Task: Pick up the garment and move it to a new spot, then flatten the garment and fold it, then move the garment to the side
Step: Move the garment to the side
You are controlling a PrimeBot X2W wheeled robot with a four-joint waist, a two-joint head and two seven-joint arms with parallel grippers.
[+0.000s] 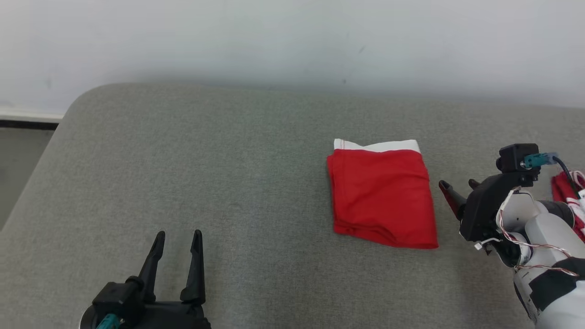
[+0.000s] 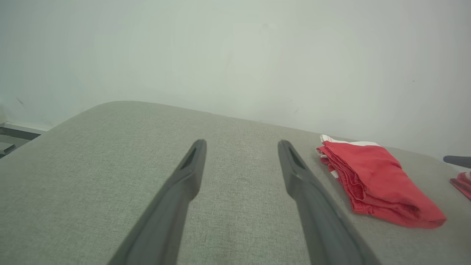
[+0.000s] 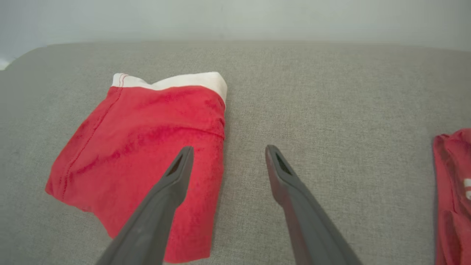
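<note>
Upholstery in grey woven fabric covers a broad padded surface with a rounded far-left corner, set against a plain pale wall. Past that corner, at the far left, a strip of floor shows below a dark skirting line.

At the lower left, the left gripper sits low over bare fabric, its two long dark fingers pointing toward the wall. The fingers stand spread wide with nothing between them. It is well apart from the garment.

Right of centre lies the garment, red with a white band along its far edge. It is folded into a compact, roughly square bundle lying flat on the surface. Stacked layers show along its left and near edges.

Just beside the garment's right edge is the right gripper, on a pale arm trailing thin wires, its fingers angled up and to the left. They too are spread wide and empty. In the head view a small gap of grey fabric separates the fingertips from the garment. In the right wrist view one finger crosses in front of the garment's right side.

At the far right edge, partly behind the arm, lies a second red cloth with white markings, crumpled and apart from the garment.
</note>
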